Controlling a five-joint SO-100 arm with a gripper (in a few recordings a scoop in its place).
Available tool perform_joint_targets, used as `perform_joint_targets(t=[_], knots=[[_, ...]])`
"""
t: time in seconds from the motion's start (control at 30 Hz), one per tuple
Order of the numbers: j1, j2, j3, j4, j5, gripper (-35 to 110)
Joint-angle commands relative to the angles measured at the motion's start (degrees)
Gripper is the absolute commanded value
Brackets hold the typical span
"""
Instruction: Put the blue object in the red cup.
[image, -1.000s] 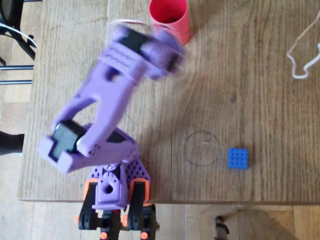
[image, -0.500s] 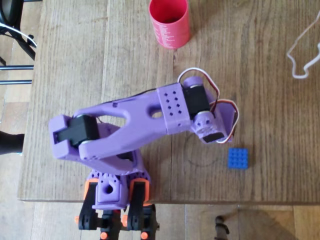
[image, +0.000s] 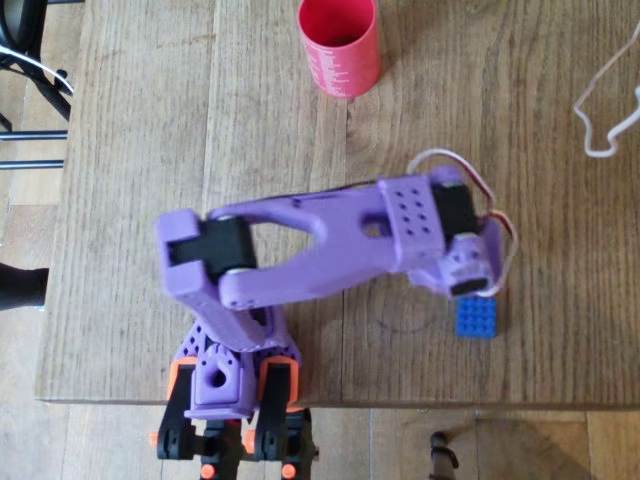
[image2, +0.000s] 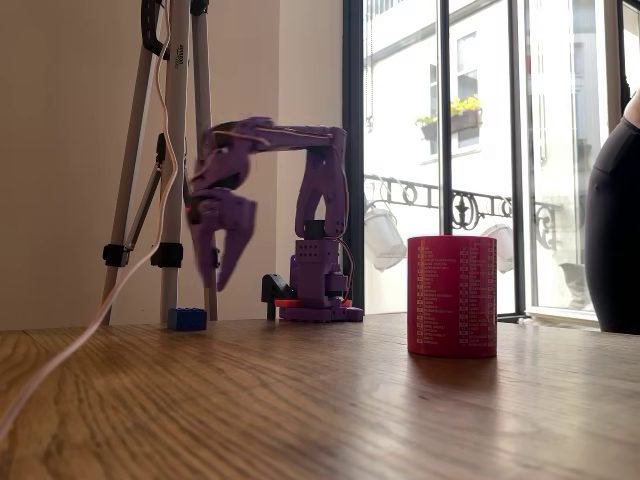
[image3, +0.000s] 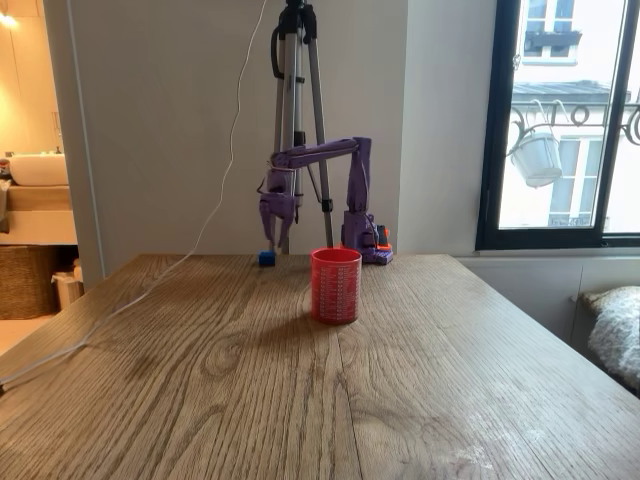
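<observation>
Purple and matte, the gripper (image2: 222, 255) hangs from the end of a 3D-printed plastic arm (image: 330, 245) and points down at the table, its two tapered fingers spread apart with clear daylight between them and nothing held; it is a little blurred in that fixed view. It floats above the wood, clear of the surface, and in the overhead view the wrist block (image: 470, 265) sits just above the blue object (image: 477, 320), partly covering its top edge. The blue object is a small flat square brick of bright blue plastic with a grid of round studs on top, lying flat on the table near the front edge, to the right of the arm's base (image: 232, 375), which is purple with orange clamps. In both fixed views the brick rests on the tabletop just below the spread fingers, apart from them. The red cup (image: 339, 45) is a smooth pink-red plastic cylinder standing upright with its mouth open, its wall covered in faint rows of printed text, well apart from the brick at the far side of the table. The table (image: 130, 150) is of broad wooden planks with a visible grain. A thin white cable (image: 600, 110) loops loosely across the planks at the right edge.
</observation>
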Motion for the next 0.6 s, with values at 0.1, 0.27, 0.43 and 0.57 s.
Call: perform_joint_targets(t=[0.1, 0.27, 0.43, 0.57], knots=[[4.92, -2.37, -8.26, -0.44, -3.34, 1], [3.78, -1.67, -8.35, 3.52, -3.52, 1], [0.62, -0.35, -8.44, 8.00, -6.06, 15], [-0.79, -0.35, -7.12, 10.63, -8.26, 39]])
